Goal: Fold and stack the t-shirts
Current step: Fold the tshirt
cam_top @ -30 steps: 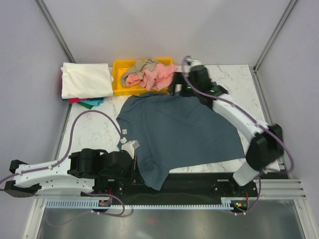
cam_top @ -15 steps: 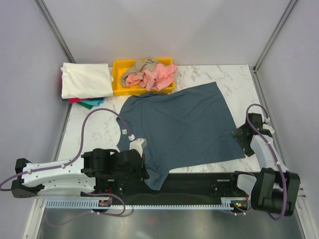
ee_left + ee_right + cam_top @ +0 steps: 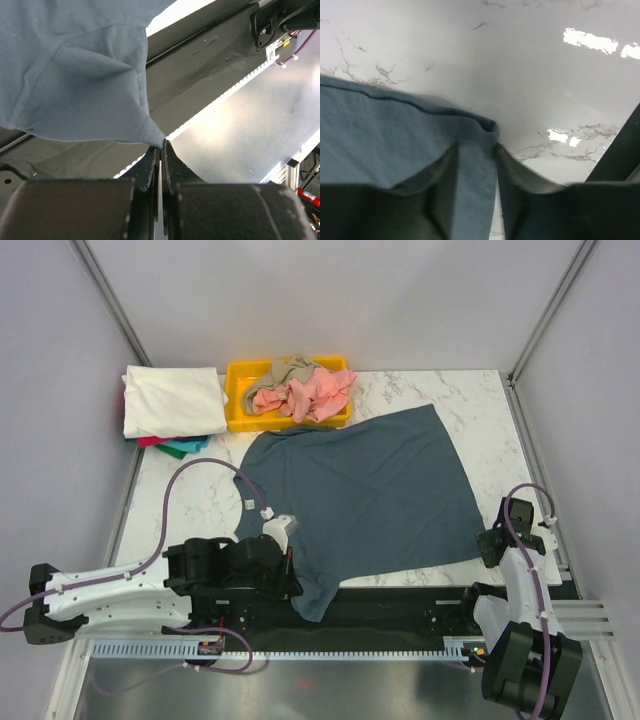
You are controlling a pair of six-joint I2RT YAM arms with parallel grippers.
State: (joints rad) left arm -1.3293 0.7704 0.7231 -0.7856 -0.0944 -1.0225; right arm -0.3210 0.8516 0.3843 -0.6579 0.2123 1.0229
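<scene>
Two grippers: we find both at the slate-blue t-shirt (image 3: 370,495), one at each near end of it.
Left gripper (image 3: 161,146): the jaws are pressed tight together on a pointed corner of the cloth, which we take for a sleeve tip. The fabric fans out from the pinch above the black rail (image 3: 200,65).
Right gripper (image 3: 476,150): the jaws are part-way apart, astride the hemmed corner at the lower right of the top view. Cloth lies flat between them, and we judge it not yet pinched.
Where the shirt lies: it is spread on the marble table (image 3: 190,505) in the middle of the top view. Its upper-left edge is just beside the yellow bin (image 3: 238,418), and its lower-left lobe hangs past the near table edge.
Other shirts: a salmon-pink shirt (image 3: 305,395) and a tan shirt (image 3: 290,368) are heaped in the bin. A cream-white shirt (image 3: 172,400) sits folded at upper left.
Risk, right side: we fear the jaws may catch only the thin hem edge, so the corner slips out on the lift and the fold comes out skewed.
Risk, left side: so small a bite at the tip could pull free if we tug sideways. The hanging lobe could also drag on the rail.
Risk, far edge: a careless pull may sweep cloth against the bin.
Heading: we judge the neck end towards the left of the frame and the straight hem towards the right. We cannot make out the collar.
Long axis: it runs left to right, rising slightly towards the right.
</scene>
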